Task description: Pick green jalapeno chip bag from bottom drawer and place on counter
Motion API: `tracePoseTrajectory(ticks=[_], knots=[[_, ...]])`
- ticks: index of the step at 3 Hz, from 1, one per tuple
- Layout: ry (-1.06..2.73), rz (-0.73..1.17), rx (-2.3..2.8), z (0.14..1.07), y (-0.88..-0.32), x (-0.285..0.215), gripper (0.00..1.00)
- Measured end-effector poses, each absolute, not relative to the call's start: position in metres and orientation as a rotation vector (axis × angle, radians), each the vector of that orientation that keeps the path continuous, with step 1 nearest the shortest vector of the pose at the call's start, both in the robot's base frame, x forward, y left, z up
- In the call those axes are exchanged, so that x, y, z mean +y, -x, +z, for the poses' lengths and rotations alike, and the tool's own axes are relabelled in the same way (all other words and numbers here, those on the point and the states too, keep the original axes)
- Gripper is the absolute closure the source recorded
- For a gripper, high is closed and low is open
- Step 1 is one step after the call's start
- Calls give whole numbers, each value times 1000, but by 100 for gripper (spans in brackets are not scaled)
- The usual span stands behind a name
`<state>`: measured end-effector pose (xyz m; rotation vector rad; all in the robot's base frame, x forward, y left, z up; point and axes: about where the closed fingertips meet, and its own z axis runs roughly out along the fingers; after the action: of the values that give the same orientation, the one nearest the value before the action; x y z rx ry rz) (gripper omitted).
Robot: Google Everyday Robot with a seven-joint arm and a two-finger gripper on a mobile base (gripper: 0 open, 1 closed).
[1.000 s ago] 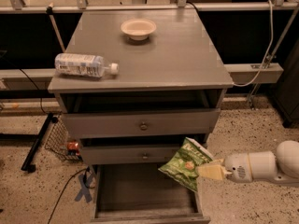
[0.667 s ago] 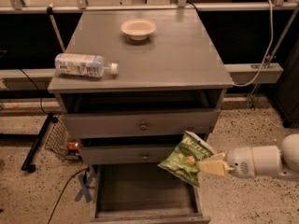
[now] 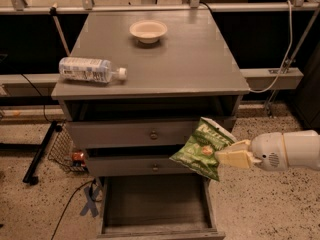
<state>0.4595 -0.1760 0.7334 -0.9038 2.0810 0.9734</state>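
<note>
Green jalapeno chip bag: in mid-air in front of the cabinet's right side, tilted, level with the middle drawer. It is clear of the bottom drawer and below the counter.
Gripper: reaches in from the right. Its pale fingers are clamped on the bag's right edge, though the exact pinch point seems partly hidden by the foil.
Change, camera view: the bag and gripper sit higher than a second ago, when the bag hung just over the open drawer's mouth. The tilt is much the same.
Bottom drawer: pulled out, floor bare.
Counter: holds a clear bottle lying at the left edge and a small bowl near the back. The front right is bare wood.
Reading: extraction looks done and the lift is under way. The bag must rise past the overhanging counter edge before it can move inward for placing.
</note>
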Motion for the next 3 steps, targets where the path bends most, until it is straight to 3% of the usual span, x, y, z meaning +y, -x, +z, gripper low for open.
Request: tracePoseTrajectory(ticks=[3], knots=[[945,923,2012,778,-473,-176,100]])
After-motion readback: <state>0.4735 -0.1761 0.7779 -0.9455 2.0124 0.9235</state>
